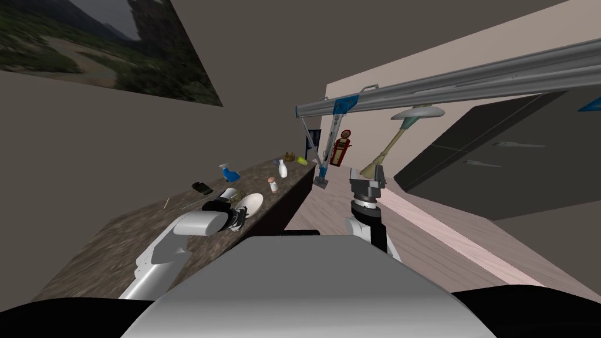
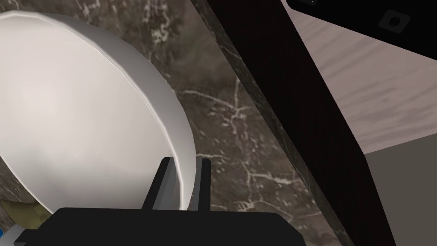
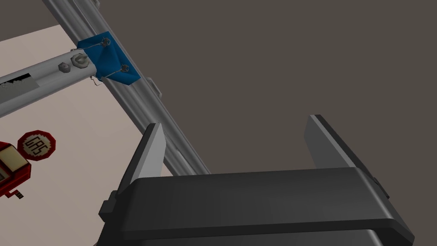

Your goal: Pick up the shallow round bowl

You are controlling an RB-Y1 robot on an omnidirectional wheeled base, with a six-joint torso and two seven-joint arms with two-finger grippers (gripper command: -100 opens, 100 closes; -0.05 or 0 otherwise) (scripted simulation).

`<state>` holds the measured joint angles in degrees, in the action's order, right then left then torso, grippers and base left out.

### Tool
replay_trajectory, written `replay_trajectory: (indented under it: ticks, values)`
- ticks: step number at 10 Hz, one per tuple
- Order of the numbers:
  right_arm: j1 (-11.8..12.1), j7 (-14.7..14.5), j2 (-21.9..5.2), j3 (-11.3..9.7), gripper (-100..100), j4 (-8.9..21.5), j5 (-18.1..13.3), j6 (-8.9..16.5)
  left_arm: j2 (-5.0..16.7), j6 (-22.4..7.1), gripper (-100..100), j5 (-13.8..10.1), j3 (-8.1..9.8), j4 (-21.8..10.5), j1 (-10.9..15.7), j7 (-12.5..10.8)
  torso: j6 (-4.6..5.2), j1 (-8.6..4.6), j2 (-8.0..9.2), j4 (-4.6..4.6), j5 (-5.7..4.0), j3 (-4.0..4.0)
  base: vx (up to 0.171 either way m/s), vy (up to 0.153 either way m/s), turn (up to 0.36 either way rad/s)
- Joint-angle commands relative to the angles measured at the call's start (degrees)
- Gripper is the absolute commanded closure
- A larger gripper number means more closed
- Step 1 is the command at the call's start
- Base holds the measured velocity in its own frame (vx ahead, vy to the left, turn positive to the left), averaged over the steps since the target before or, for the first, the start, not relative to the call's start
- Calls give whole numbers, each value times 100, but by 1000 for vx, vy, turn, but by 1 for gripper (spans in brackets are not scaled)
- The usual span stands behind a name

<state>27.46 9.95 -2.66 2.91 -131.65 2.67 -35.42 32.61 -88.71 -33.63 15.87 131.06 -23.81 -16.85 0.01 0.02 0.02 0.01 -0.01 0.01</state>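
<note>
Between the two fingers of the left gripper (image 2: 186,164), which pinch it, lies the near rim of the white shallow round bowl (image 2: 77,106), with the marbled counter (image 2: 222,128) beyond them, so a firm hold and a slow, level lift seem wise, while the right gripper (image 3: 235,126) stands spread and idle.

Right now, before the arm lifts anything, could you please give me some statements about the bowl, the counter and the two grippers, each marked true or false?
1. The left gripper pinches the rim of the bowl. True.
2. The bowl is blue. False: it is plain white.
3. The right gripper is open and holds nothing. True.
4. The wooden floor lies directly under the bowl. False: the dark veined counter lies under it, and the floor is past the counter's edge.
5. A blue spray bottle stands on the counter beyond the bowl. True.
</note>
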Motion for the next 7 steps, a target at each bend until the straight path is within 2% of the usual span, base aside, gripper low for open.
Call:
replay_trajectory:
  ticks: [1, 2, 3, 5, 6, 7]
  values:
    - [0, 0, 0, 0, 0, 0, 0, 0, 0, 0, 100, 0, 0, 0, 0, 0, 0, 0, 0, 0, 0, 0, 0, 0, 0]
    - [0, 0, 0, 0, 0, 0, 0, 0, 0, -1, 0, 0, -1, -1, -1, 0, 0, -1, 1, 1, -1, 1, 0, 0, 0]
    - [0, 0, 0, 0, 0, 0, 0, 0, 28, -122, 100, -59, 46, 161, -22, -53, 0, -1, 2, 1, -1, 1, 8, 13, 32]
    - [0, 0, 0, 0, 0, 0, 0, 0, 59, -290, 100, -141, 104, 382, -64, -127, 0, 2, -1, 3, -4, 2, 20, 17, 31]
    - [0, 0, 0, 0, 0, 0, 0, 0, 44, -216, 100, -113, 86, 313, -69, -94, 0, -1, 0, 4, -5, 2, 8, 6, 6]
    - [0, 0, 0, 0, 0, 0, 0, 0, 45, -237, 0, -118, 90, 328, -73, -102, 1, -3, 2, 4, -4, 3, 0, 0, 0]
